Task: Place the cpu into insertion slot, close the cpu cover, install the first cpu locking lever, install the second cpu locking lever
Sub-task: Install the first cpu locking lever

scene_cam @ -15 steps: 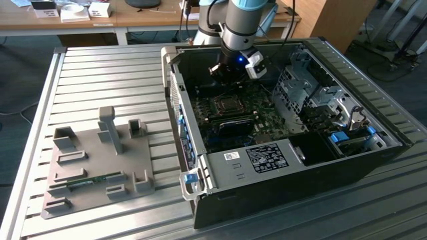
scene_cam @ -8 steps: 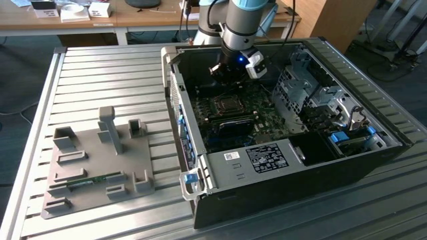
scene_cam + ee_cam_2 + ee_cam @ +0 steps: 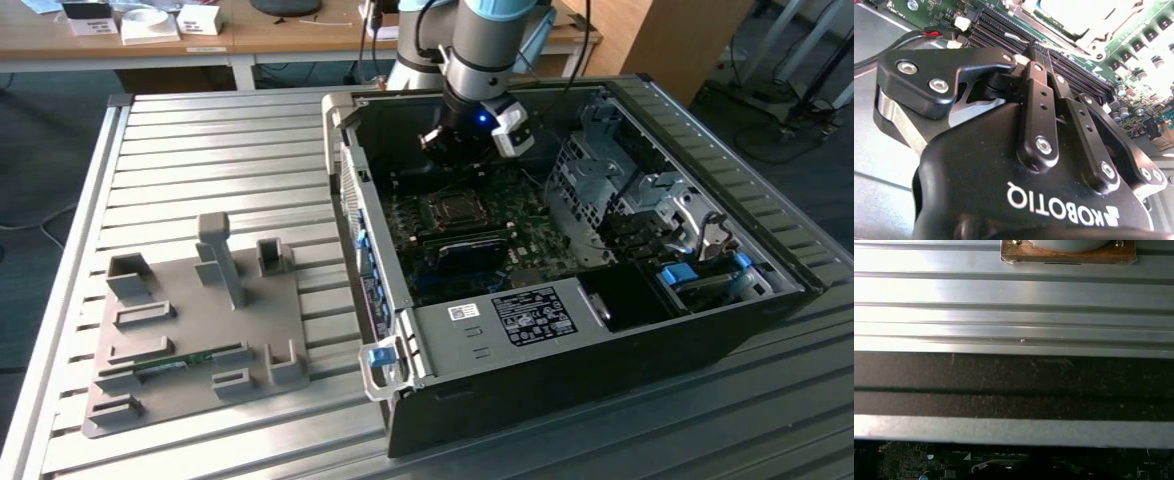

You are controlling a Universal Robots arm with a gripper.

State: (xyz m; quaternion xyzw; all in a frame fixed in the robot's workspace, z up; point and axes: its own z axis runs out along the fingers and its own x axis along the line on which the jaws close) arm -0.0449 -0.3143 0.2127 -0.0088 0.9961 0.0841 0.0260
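In the exterior view my gripper [image 3: 461,150] hangs inside the open computer case [image 3: 747,330], just behind the cpu socket [image 3: 454,211] on the motherboard. The socket shows a silvery frame around a darker centre. In the second wrist view the black fingers [image 3: 1036,95] converge to a point and look shut with nothing between them. Beyond the tips lies the socket with a pale bright square, the cpu [image 3: 1066,12], inside the silvery metal cpu cover [image 3: 1096,42]. Whether the cover lies fully flat I cannot tell. The locking levers cannot be made out.
The case lies on a ribbed aluminium table [image 3: 200,150]. A grey fixture plate [image 3: 187,330] with upright holders sits at the exterior view's left. Dark memory slots [image 3: 1004,35] run beside the socket. Drive cages [image 3: 641,200] fill the case's right side. The first wrist view looks over the case wall [image 3: 1014,385].
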